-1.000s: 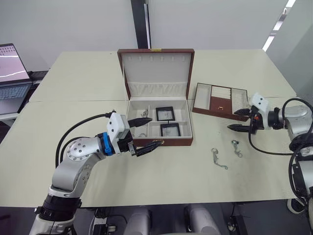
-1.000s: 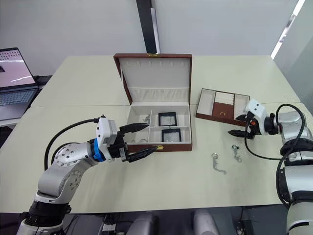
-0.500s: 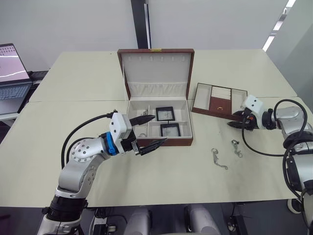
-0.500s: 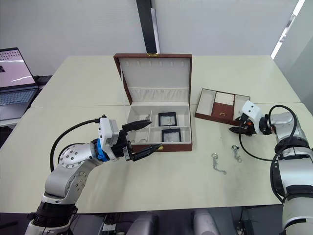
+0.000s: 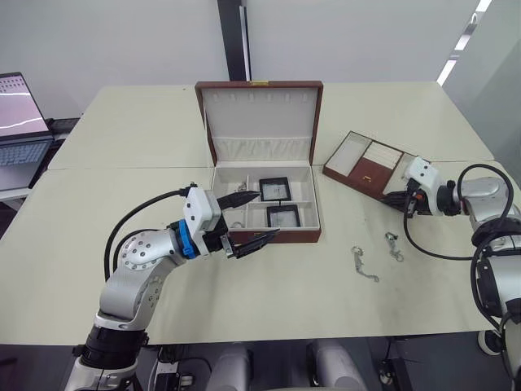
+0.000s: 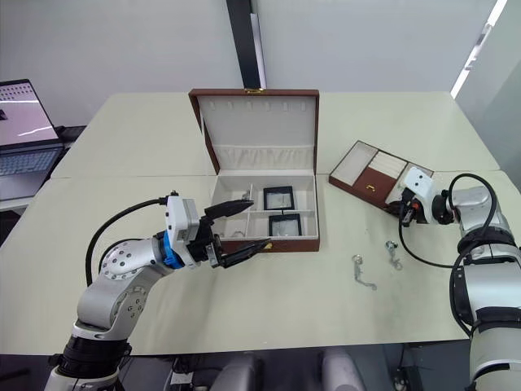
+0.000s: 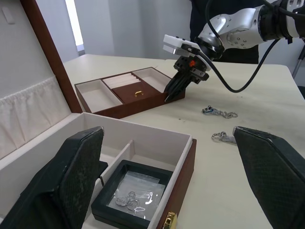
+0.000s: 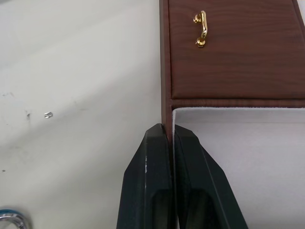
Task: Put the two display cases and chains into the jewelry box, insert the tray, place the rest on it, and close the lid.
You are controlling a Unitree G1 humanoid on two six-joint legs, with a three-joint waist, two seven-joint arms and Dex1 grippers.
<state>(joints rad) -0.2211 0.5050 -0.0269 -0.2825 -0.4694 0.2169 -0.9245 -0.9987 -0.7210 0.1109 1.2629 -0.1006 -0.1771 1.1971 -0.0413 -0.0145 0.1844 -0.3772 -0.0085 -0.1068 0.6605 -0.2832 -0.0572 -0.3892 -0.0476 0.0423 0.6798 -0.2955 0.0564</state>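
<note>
Now your biggest item, the jewelry box [image 5: 265,199], sits on the table [image 5: 122,130] just ahead of your left gripper [image 5: 249,218], its lid [image 5: 260,118] standing up at the far side. That left gripper hangs released, jaws spread wide, one finger over the box's near-left compartment and the other in front of the box's front wall. Beyond its fingertips, the two display cases [image 5: 274,188] [image 5: 283,216] lie in the box's right-hand compartments, one behind the other. Your right gripper [image 6: 401,211] is clenched on the tray [image 6: 377,173], its fingers [image 8: 151,176] pinching the tray's near side wall, one outside and one inside a cream compartment. Nearer to you than that gripper, two chains [image 5: 363,263] [image 5: 394,245] lie loose on the table, near each other but apart.
</note>
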